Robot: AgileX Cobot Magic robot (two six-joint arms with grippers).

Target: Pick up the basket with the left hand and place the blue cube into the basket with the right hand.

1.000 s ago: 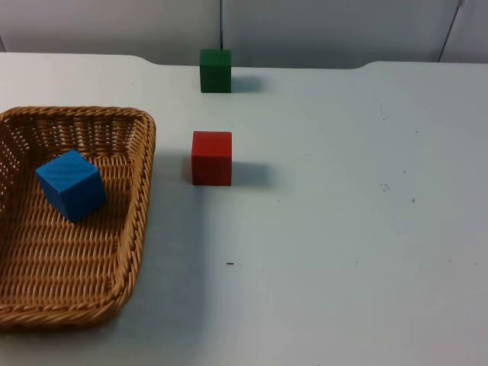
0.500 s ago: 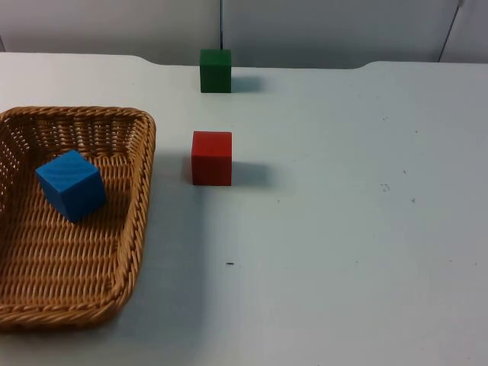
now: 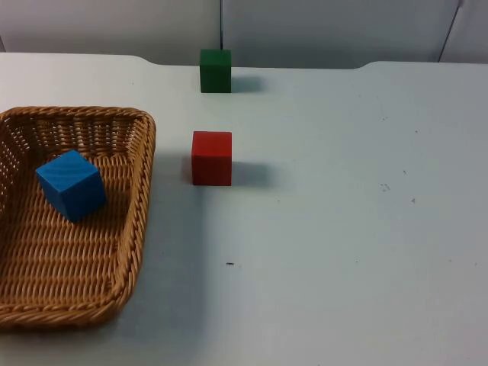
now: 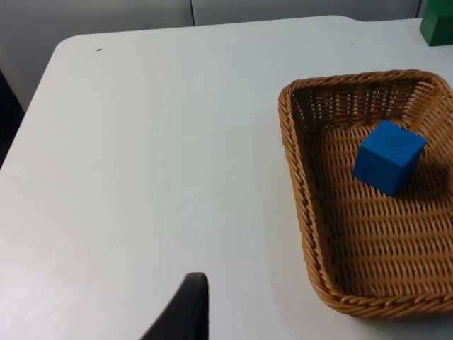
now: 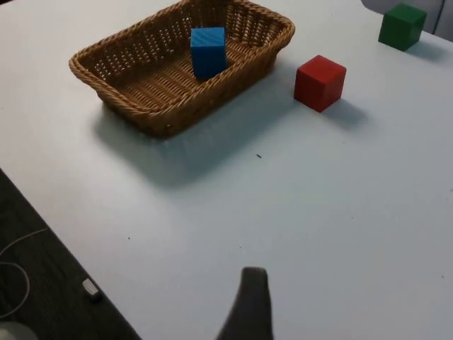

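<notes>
At the left side of the top view sits the basket (image 3: 72,217) on the white table (image 3: 343,229). The blue cube (image 3: 71,184) lies inside it, in the upper part, touching the woven floor. The red cube (image 3: 211,158) stands just right of the basket, apart from its rim. The green cube (image 3: 215,70) stands higher up in the frame, near the grey wall (image 3: 305,30). My left gripper (image 4: 185,312) hangs over bare table, well apart from the basket. My right gripper (image 5: 248,304) hangs over bare table too, far from the cubes. I see one black fingertip of each, so I cannot tell if they are apart or together.
</notes>
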